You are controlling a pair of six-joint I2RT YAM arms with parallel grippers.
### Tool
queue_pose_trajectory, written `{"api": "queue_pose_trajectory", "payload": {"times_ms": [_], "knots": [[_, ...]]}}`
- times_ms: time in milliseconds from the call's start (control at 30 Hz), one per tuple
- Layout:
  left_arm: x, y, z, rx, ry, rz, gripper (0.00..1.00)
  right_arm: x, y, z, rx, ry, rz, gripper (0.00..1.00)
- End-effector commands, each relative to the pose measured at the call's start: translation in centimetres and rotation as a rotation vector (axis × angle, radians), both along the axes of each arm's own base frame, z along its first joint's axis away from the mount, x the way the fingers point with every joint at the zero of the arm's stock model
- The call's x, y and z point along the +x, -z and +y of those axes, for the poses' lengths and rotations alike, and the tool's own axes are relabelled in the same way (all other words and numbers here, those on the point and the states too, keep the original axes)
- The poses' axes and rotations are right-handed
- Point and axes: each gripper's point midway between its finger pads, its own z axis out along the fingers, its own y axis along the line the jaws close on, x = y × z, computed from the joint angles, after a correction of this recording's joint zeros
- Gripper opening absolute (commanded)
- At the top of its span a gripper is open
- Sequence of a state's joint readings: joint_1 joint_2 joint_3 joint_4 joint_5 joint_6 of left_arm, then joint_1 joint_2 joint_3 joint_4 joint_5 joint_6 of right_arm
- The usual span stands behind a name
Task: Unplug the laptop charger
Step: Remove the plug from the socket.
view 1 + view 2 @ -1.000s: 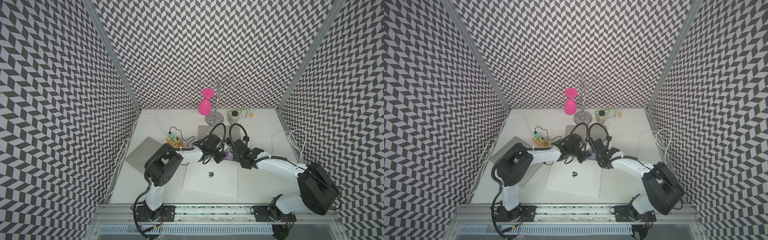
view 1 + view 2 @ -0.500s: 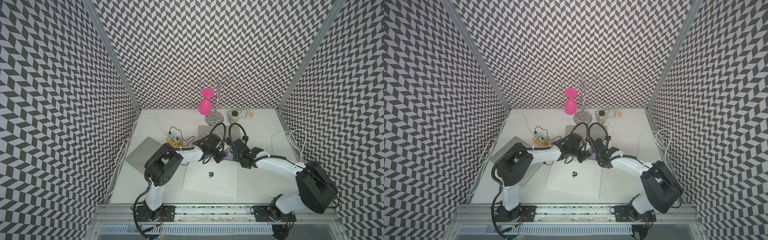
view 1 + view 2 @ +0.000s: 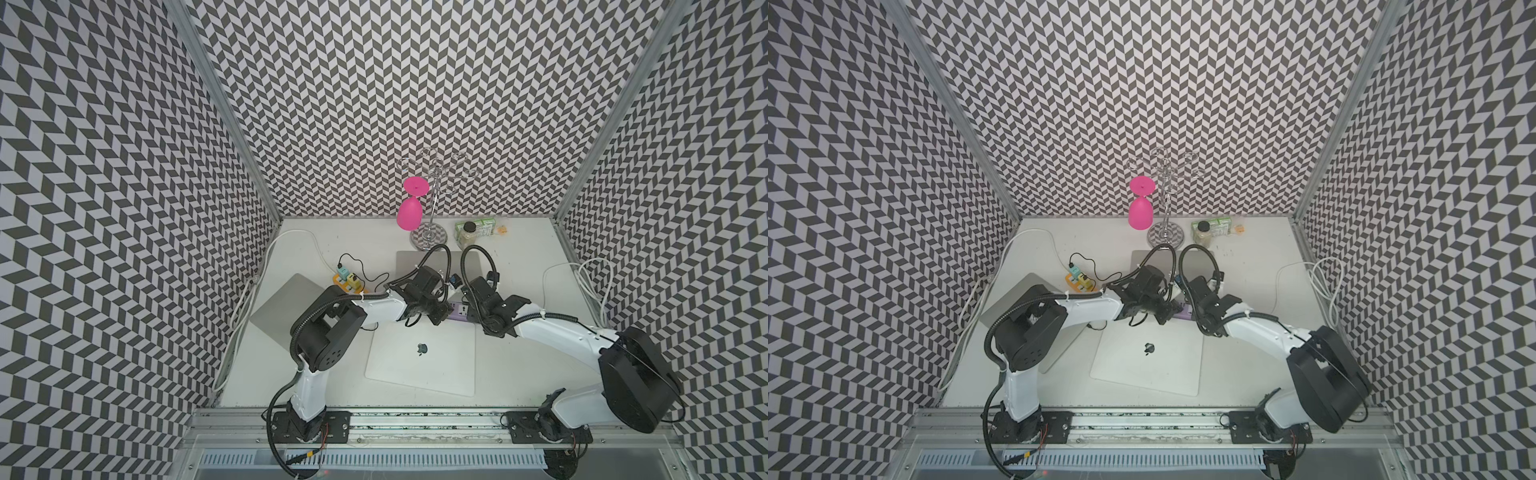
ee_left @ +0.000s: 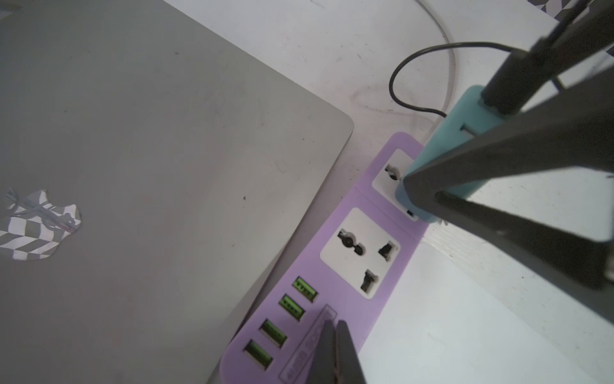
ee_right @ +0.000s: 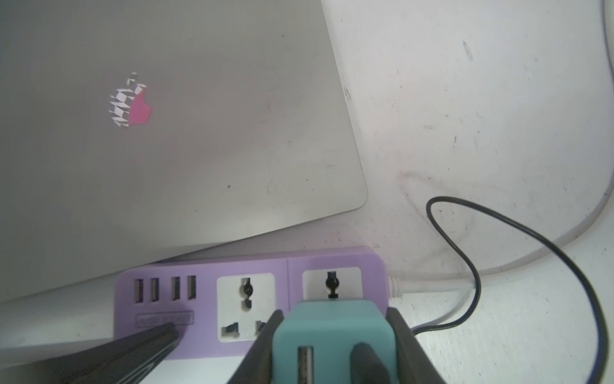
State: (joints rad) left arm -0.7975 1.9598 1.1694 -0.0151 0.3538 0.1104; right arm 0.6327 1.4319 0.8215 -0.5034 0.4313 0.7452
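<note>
- One charger [image 5: 332, 332]: a teal, squarish block with rounded corners. Its face has one USB slot beside a black plug, and the black cable [image 5: 471, 259] loops away over the white worktop [image 5: 498, 99].
- Location: on the end socket of a purple power strip [image 5: 206, 262], at the end where the white lead leaves. The strip lies against a closed grey laptop [image 5: 199, 159].
- Right end effector [image 5: 334, 316]: fingers pressed to both sides of the charger, gripping it.
- Left end effector [image 4: 333, 329]: closed, tips together on the strip's label beside the USB ports.
- Both wrist views: the charger's slotted face.
- Left wrist view only: the four USB ports show green.
- Both top views: the charger is hidden under the arms, and the strip [image 3: 457, 321] shows as a purple sliver at the laptop's [image 3: 424, 365] far edge.
</note>
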Motion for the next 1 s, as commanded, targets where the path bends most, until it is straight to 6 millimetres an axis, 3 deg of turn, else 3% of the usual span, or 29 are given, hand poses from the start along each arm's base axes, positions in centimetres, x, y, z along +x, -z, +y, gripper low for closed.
{"api": "queue_pose_trajectory", "payload": {"times_ms": [0,133,600,800,967], "knots": [[-0.6,2.8,1.0,0.064,-0.012,0.064,0.0,0.7,-1.2,0.1,-0.003,0.008,-0.046,0.35],[-0.6,2.9,1.1,0.068,-0.013,0.065,0.0,0.4,-0.8,-0.4,-0.036,0.017,-0.03,0.35],[-0.2,1.8,0.8,0.049,-0.015,0.045,0.0,-0.2,-4.8,-1.0,0.011,0.039,-0.096,0.35],[-0.1,0.7,0.4,0.035,-0.01,0.037,0.0,-1.1,-5.3,-2.7,0.004,0.078,-0.093,0.35],[0.2,-0.5,0.4,0.026,-0.012,0.023,0.0,-1.2,-7.6,-4.6,0.009,0.121,-0.163,0.35]]}}
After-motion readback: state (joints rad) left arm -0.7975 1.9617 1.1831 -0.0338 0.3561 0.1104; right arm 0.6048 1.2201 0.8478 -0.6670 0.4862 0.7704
